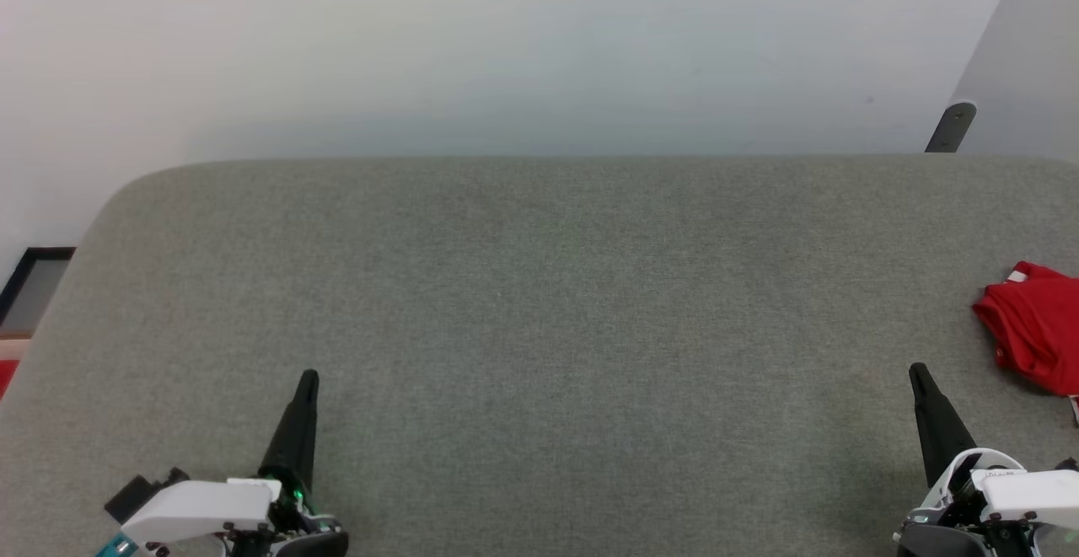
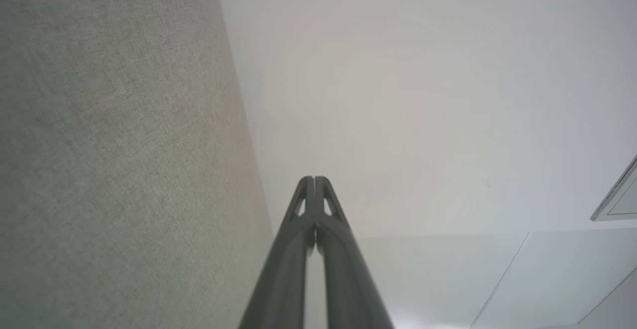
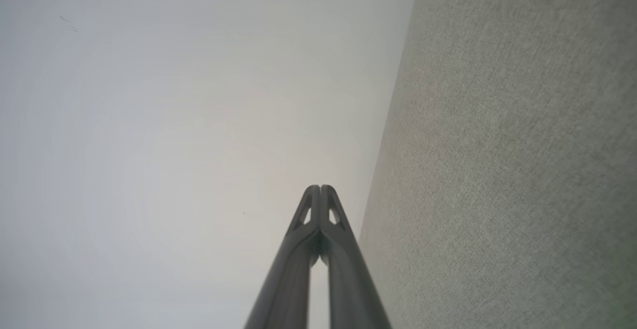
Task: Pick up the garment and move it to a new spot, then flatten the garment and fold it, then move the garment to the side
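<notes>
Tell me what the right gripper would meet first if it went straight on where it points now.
Nothing nearby: the right gripper, shut, points over the grey table, passing left of the red garment. The pale wall beyond looks first, though depth is unclear.

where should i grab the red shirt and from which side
Probably the ridged folds where the garment faces the middle of the table, coming from above on that side with the right end effector, shut now and nearest. The cloth is bunched there, so folds stand up; the rest runs off the head view.
</notes>
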Tool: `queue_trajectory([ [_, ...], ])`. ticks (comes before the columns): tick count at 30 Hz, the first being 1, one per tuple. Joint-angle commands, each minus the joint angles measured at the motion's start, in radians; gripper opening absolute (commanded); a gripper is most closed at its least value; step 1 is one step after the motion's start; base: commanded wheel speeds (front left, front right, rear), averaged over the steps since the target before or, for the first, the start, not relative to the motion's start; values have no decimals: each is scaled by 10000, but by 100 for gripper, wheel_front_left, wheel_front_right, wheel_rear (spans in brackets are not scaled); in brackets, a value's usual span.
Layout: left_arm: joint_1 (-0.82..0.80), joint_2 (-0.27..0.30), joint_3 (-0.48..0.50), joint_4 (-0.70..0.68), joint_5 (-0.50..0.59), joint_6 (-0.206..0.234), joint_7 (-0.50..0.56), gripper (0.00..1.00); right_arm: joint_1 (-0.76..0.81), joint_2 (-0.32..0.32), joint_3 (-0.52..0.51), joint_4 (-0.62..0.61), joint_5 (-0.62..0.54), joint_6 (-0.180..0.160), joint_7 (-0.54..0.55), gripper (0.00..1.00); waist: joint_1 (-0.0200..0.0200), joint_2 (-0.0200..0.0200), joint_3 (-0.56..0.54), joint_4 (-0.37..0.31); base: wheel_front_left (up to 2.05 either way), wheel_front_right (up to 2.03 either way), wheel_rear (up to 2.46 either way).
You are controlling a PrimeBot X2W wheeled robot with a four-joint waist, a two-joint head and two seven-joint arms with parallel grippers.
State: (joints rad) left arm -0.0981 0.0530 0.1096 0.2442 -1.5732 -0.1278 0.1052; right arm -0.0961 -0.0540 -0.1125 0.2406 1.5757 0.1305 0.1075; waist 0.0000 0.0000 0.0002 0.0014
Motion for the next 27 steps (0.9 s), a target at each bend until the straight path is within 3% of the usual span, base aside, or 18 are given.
queue_trajectory([
  [1,-120,-22,49,12,-185,-50,60,0,-158,42,-21,25,177,4,64,0,0,0,7,-4,0,0,0],
  [27,-164,-39,67,20,-409,-54,121,0,-150,63,-21,56,392,4,77,0,0,0,29,-14,0,0,0],
])
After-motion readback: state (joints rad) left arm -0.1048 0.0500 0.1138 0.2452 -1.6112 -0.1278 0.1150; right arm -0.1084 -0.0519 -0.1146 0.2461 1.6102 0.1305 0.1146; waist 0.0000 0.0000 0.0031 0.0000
